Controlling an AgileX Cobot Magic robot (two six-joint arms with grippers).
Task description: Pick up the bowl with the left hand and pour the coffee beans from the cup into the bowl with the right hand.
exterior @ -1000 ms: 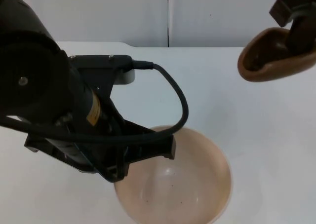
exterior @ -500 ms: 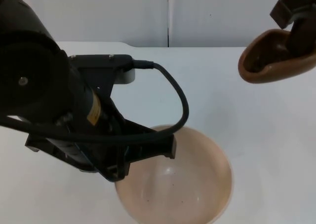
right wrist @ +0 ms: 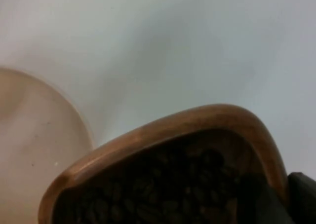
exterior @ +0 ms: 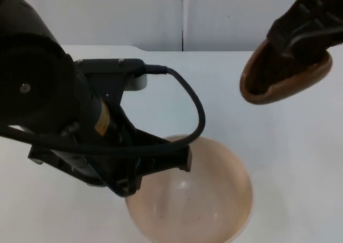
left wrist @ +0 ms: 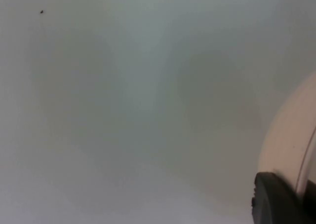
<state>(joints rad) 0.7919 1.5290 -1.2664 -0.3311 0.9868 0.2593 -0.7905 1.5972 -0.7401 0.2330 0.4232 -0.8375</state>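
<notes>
Here, the pale pink bowl (exterior: 206,200) is gripped at its rim by the clenched fingers of the left gripper (exterior: 179,158), and it is seen lifted above the white table (exterior: 225,98) in the top view, while in the left wrist view a black fingertip (left wrist: 274,199) is pressed against the bowl's wall (left wrist: 289,140). The brown cup (exterior: 278,80) is clamped at its rim by the right gripper (exterior: 300,39) near the grey partition wall (exterior: 134,13), well apart from the bowl and tilted toward it. In the right wrist view, dark coffee beans (right wrist: 163,189) are seen inside the cup, with the bowl's rim (right wrist: 74,110) just beyond it.
</notes>
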